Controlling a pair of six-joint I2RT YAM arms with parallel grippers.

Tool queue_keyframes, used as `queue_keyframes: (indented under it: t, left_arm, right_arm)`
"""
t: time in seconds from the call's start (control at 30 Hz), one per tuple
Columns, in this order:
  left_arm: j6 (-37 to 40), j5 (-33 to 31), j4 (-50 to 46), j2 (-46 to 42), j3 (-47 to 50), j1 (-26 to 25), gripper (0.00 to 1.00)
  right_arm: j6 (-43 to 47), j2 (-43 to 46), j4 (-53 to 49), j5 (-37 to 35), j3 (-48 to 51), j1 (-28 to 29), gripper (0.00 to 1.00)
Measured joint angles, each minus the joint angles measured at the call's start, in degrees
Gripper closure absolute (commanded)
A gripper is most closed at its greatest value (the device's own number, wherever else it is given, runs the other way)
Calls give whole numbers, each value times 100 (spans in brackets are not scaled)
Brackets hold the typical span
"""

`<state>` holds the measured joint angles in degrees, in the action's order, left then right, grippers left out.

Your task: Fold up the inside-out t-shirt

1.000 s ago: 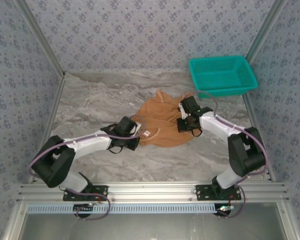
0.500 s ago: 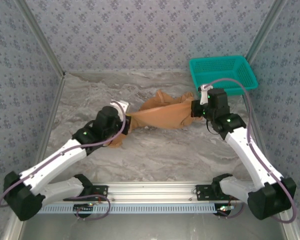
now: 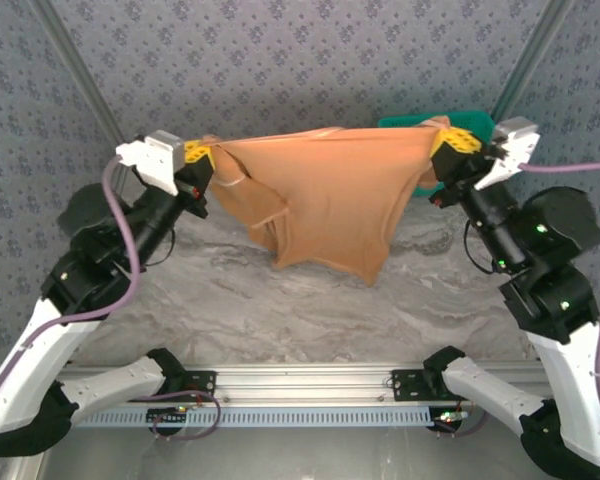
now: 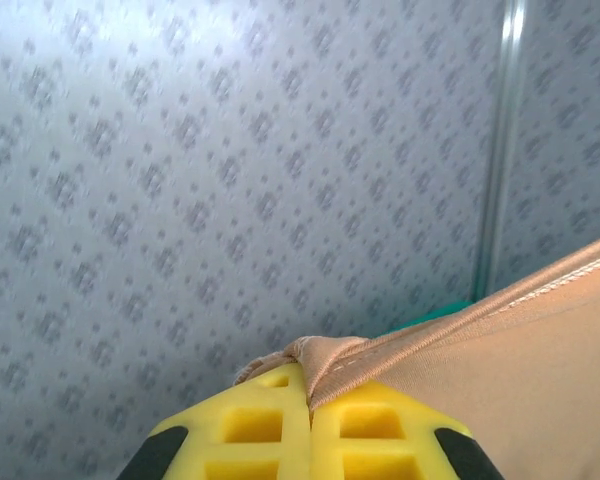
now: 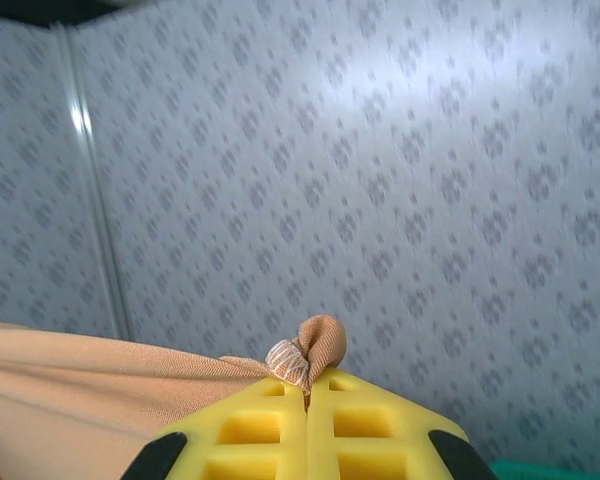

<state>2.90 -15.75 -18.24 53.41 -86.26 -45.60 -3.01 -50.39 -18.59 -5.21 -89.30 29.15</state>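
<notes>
Marble surface (image 3: pixel 280 320) below: left tool (image 3: pixel 200 156) and right tool (image 3: pixel 448 141) pinch t-shirt (image 3: pixel 320 195) aloft. Advise even tension, lowering hem first.

A grey-white marble-patterned tabletop (image 3: pixel 280 310) forms the floor of the cell. Behind it rises a back wall (image 3: pixel 310 60) papered in pale blue-grey with a small repeated floral motif. A matching left wall (image 3: pixel 20 140) and right wall (image 3: pixel 590 100) flank it. Silver metal posts (image 3: pixel 80 72) stand at its far corners, and an aluminium rail (image 3: pixel 310 380) runs along its near edge. A soft bright patch (image 5: pixel 400 70) glares on the wallpaper.
</notes>
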Motion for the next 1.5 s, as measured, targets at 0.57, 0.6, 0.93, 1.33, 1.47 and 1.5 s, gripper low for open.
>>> queue_keyframes:
  t: [0.57,0.6,0.93,1.33,1.47,1.5]
  left_arm:
    - [197,450,-293,2483,-1259,2197,98]
    - [162,529,-212,2830,-1244,2358,92]
    - [-485,780,-402,6325,-2260,3228,41]
    - [-1764,1521,-116,4013,761,3045,35]
    - [-2055,1803,-79,3467,1987,2463,34]
    - [-2135,1910,-81,3410,2284,2295,35]
  right_arm:
    - [855,-2352,1010,-951,-352,-437,100]
    - [866,-2791,1207,-984,-352,-549,100]
    - [813,-7469,750,-1300,-2063,-1241,56]
    - [9,-5377,-544,-291,175,-586,41]
    - [-472,-4693,-833,422,1427,-232,41]
    - [-592,-4627,-896,614,1718,-208,41]
